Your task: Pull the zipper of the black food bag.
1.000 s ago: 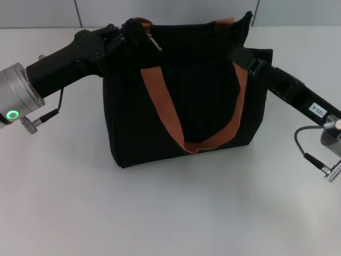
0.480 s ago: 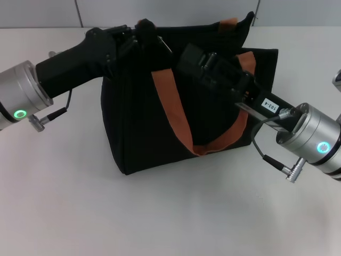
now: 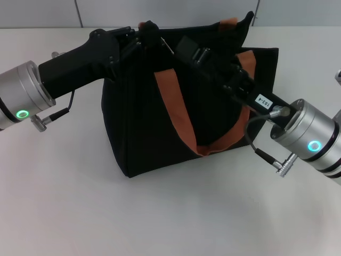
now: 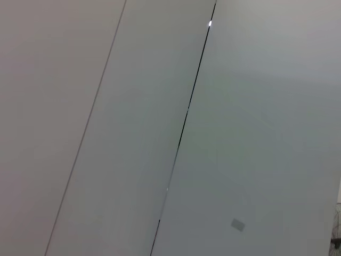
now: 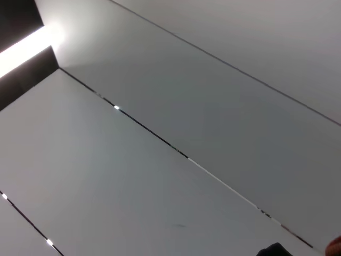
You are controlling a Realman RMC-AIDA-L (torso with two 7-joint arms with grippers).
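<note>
The black food bag [image 3: 141,128] stands upright mid-table, its orange-brown handles [image 3: 173,109] hanging down the front. My left gripper [image 3: 145,33] reaches in from the left and is shut on the bag's top left corner by the handle's end. A thin silvery zipper pull [image 3: 166,47] shows on the bag's top edge just right of it. My right gripper [image 3: 185,45] lies across the bag's top from the right, its tip close to the pull. Its black fingers merge with the bag. The right wrist view shows just a bit of the bag at its bottom right corner.
The white table [image 3: 170,213] spreads in front of the bag and to both sides. A panelled wall [image 3: 42,13] rises behind the table. Both wrist views show mostly pale panels with dark seams [image 4: 184,122].
My right arm has swung from the bag's right side across its top toward the left corner. The bag has turned slightly, and my left gripper has shifted a little right with it.
</note>
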